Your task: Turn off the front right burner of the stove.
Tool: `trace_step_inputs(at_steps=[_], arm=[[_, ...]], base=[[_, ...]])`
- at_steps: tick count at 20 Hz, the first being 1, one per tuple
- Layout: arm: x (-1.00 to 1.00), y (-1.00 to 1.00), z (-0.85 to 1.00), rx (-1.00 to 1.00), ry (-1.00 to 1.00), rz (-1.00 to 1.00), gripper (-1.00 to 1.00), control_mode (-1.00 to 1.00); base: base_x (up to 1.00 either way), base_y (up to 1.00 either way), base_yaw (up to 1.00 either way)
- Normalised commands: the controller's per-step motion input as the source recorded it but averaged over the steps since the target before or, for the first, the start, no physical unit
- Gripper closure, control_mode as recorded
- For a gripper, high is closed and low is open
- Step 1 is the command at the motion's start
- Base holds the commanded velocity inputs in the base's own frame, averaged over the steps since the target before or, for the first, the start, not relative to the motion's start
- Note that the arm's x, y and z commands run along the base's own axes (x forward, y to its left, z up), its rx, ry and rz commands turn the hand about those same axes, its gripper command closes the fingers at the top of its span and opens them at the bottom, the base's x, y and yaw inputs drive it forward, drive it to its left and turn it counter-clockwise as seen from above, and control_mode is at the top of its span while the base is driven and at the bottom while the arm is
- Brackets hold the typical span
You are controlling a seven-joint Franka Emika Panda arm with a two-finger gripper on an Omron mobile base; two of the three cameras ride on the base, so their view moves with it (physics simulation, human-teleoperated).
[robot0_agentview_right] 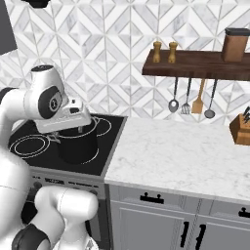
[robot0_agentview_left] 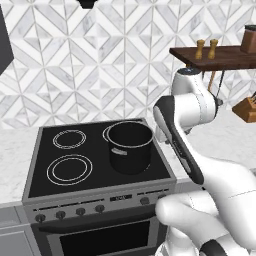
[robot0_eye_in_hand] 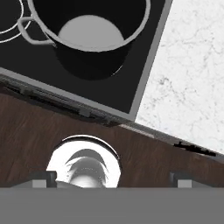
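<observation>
Stove (robot0_agentview_left: 95,165) sits between two stretches of the white marble counter (robot0_agentview_right: 180,156), flush against the grey cabinets with black handles (robot0_agentview_right: 151,198). Black glass top, white rings marking the burners; two left rings are bare.

Black pot (robot0_agentview_left: 130,146) stands upright on the front right burner, partly overlapping the ring behind it. One loop handle faces the stove's front left. From the hand view the pot (robot0_eye_in_hand: 89,37) is empty: pale flat bottom visible, nothing inside.

Row of small dark knobs (robot0_agentview_left: 80,212) along the stove's front panel, above the oven window (robot0_agentview_left: 105,240). Arm is well above them, no contact.

Gripper (robot0_eye_in_hand: 113,177) points down over the stove's front right corner; it looks onto the pot, the stove front edge and brown floor below. Fingertips (robot0_eye_in_hand: 43,177) sit wide apart at the bottom of the hand view, nothing between them, so jaws are spread.

Right side: dark wooden shelf (robot0_agentview_right: 195,63) on the tiled wall with two small wooden shakers (robot0_agentview_right: 164,52) and a brown box (robot0_agentview_right: 235,45). Utensils (robot0_agentview_right: 191,100) hang under it. Knife block (robot0_agentview_right: 241,128) on the counter at far right.
</observation>
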Motion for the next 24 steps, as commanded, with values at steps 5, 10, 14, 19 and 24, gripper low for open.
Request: trace_step_inputs(at_steps=[5,10,14,19,24], arm=[[-0.77,0.93,-0.42,-0.21,0.04,0.34,-1.00,-1.00],[-0.72,1.00,-0.72,-0.59,0.06,0.40,-1.00,-1.00],[-0.71,1.00,-0.83,-0.68,0.06,0.41,-1.00,-1.00],[-0.52,0.98,-0.82,-0.71,0.06,0.37,-1.00,-1.00],[-0.01,0.59,-0.55,-0.65,0.00,0.27,-1.00,-1.00]], base=[[0.00,0.00,0.00],[0.00,0.00,0.00],[0.00,0.00,0.00],[0.00,0.00,0.00],[0.00,0.00,0.00]])
